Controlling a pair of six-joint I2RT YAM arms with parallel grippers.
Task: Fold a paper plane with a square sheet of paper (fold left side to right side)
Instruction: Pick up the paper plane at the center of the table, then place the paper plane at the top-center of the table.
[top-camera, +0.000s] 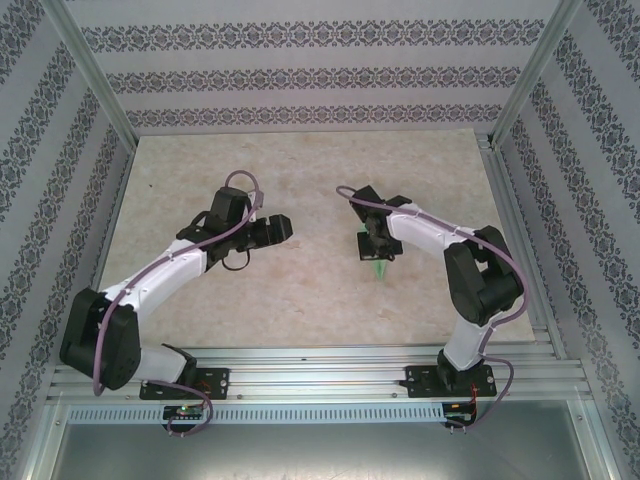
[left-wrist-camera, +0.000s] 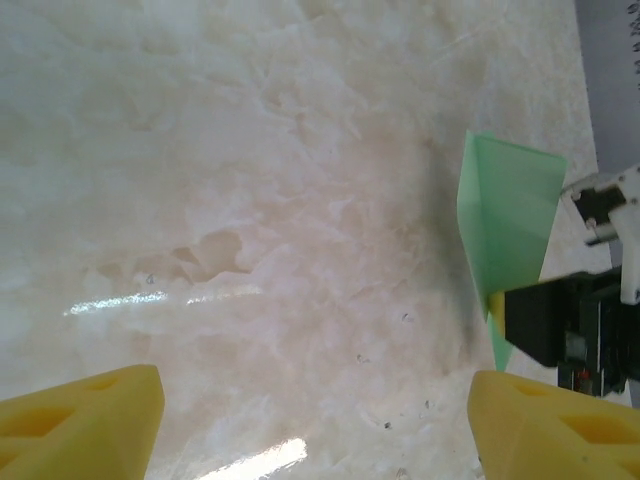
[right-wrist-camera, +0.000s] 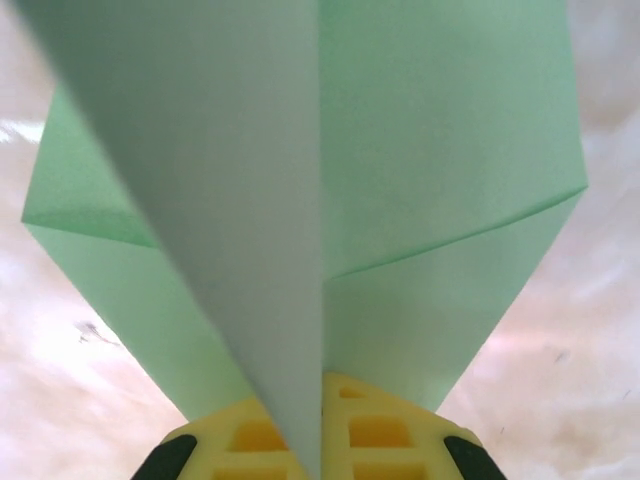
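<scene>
Right gripper (right-wrist-camera: 318, 432) clamps the light green paper plane (right-wrist-camera: 430, 180) near the worktop's (top-camera: 300, 295) middle; left gripper (left-wrist-camera: 310, 420) jaws apart.

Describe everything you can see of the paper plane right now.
The paper plane is light green matte paper, folded into a pointed dart with a sharp centre crease and diagonal fold lines across both wings. It narrows toward the right gripper, whose yellow fingers pinch it at the centre fold. In the left wrist view it stands on edge over the pale marbled table. Whether its tip touches the surface I cannot tell. Nothing else visibly touches it.
</scene>
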